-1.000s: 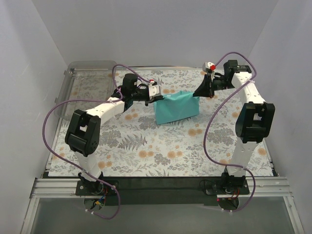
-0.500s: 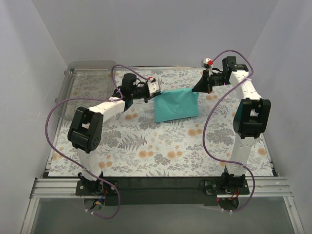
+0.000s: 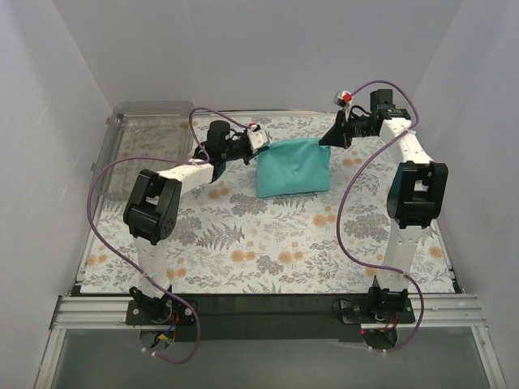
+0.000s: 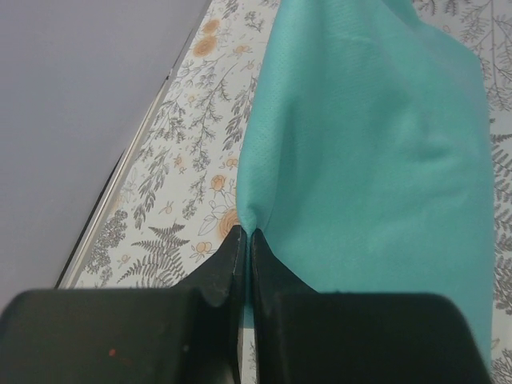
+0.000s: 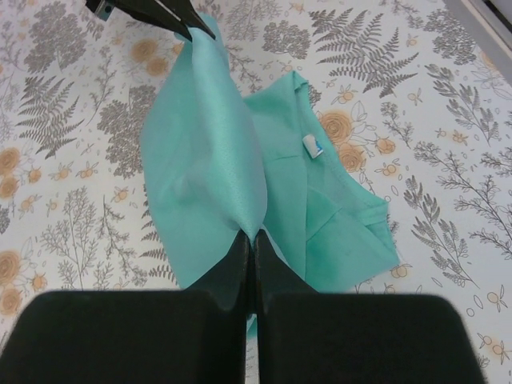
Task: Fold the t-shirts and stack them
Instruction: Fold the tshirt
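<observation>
The teal t-shirt [image 3: 293, 168] sits toward the far middle of the floral worktop [image 3: 243, 243], partly raised: one edge is stretched taut between the two arms and hangs as a sheet, while the rest lies on the surface beneath it. In the right wrist view, the round neck with its small white label [image 5: 312, 145] rests flat on the worktop. The left gripper [image 4: 244, 238] is clenched on one upper corner of the cloth, its jaws pressed together with fabric pinched between them. The right gripper [image 5: 250, 240] is likewise clamped tight on the opposite corner. A clear plastic tray [image 3: 146, 121] stands at the far left, well apart from the garment. This looks like the middle of a fold, with the lifted edge ready to be carried over the part that lies flat. The next move probably calls for both arms to travel together at matched height, keeping the edge tight so it does not sag, then lowering it squarely onto the resting layer before letting go.
</observation>
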`<state>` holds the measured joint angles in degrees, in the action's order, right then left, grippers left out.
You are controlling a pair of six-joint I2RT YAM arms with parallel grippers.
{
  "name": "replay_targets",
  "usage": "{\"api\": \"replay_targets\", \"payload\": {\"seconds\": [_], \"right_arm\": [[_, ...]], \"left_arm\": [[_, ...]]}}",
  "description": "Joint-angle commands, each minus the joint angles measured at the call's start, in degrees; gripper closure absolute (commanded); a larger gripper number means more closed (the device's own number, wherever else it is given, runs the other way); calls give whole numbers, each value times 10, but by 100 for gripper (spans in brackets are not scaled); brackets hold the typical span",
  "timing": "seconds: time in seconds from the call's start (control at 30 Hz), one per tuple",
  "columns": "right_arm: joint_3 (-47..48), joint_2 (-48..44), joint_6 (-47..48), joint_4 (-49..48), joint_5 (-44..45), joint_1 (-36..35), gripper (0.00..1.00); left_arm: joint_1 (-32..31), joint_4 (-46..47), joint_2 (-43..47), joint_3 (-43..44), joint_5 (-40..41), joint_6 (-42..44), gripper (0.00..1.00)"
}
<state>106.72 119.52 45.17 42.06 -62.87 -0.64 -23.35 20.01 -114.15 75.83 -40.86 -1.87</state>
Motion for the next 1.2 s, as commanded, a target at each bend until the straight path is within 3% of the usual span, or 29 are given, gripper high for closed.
{"api": "replay_targets", "payload": {"seconds": [0.0,0.5,1.17], "right_arm": [[-13,-2,-67,-79,17,1,99],[-45,16,-166,-196,85,-9,99],[-32,48,-199,-216,113,-20,99]], "left_arm": [[3,37,-9,31,21,-11,100],[3,115,-84,54,92,-46,100],[3,138,-129,75,129,-58,100]]}}
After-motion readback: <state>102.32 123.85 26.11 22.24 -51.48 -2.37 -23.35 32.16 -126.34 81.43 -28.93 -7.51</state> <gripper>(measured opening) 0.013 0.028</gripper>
